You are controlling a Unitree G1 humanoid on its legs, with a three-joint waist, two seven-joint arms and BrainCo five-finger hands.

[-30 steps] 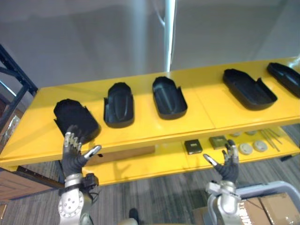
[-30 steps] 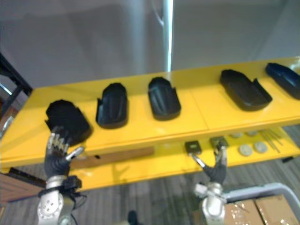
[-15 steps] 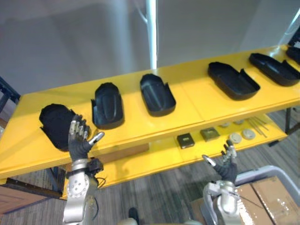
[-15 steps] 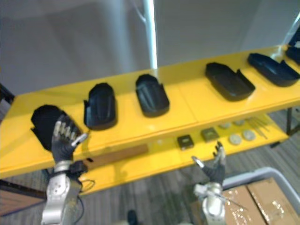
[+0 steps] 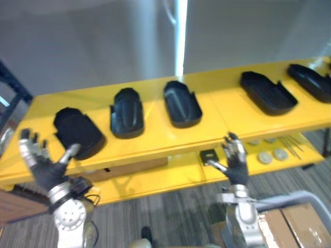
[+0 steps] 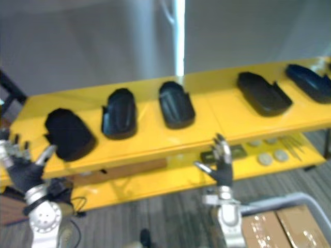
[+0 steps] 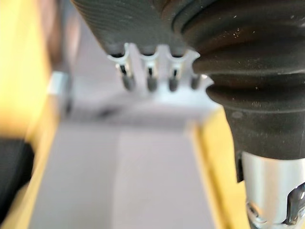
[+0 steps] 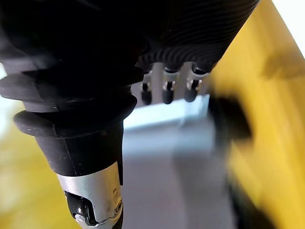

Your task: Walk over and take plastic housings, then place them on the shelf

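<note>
Housings (image 5: 126, 111) on shelf (image 5: 227, 116), R-most partly off-frame

We record the left robot hand (image 5: 45, 173) and right robot hand (image 5: 237, 165) as alike: silver fingers with dark tips, black ribbed cover over the back and wrist, then a silver-grey forearm. A round silver joint sits below the left cover.

Rightmost black plastic housing (image 5: 310, 81): cut off by the view's right edge. Small dark square part (image 5: 208, 155) on the lower yellow shelf (image 5: 170, 182): partly behind the right hand (image 5: 235, 163). Pale round discs (image 5: 265, 157) nearby: too small to identify. Left wrist view: dark shape (image 7: 12, 179) at the edge, blurred, unidentifiable.
</note>
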